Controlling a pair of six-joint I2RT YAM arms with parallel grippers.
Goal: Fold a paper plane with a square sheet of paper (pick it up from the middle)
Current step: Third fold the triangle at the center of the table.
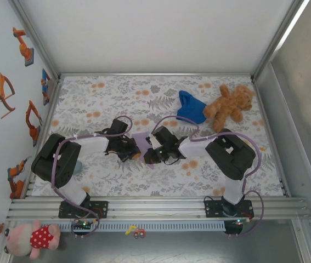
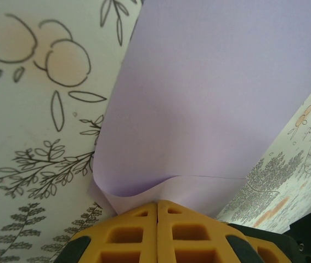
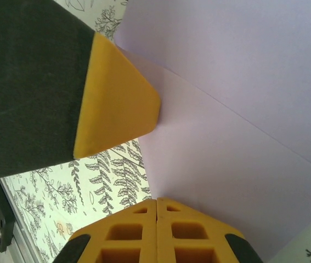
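Yellow fingertips (image 2: 128, 233) closest, left wrist view: left jaws pressed together, pinching the curled edge of the paper (image 2: 215, 93). Right jaws also pressed together, pinching the paper's near edge; a straight crease runs across the sheet there. Floral counter (image 1: 106, 98) lies under everything. Left arm (image 1: 62, 161) and right arm (image 1: 232, 153) reach inward and meet mid-counter, with the paper between them, partly lifted off the counter. Bear (image 1: 229, 105) lies at far right. Blue cloth (image 1: 191, 107) sits just beside the bear's left side.
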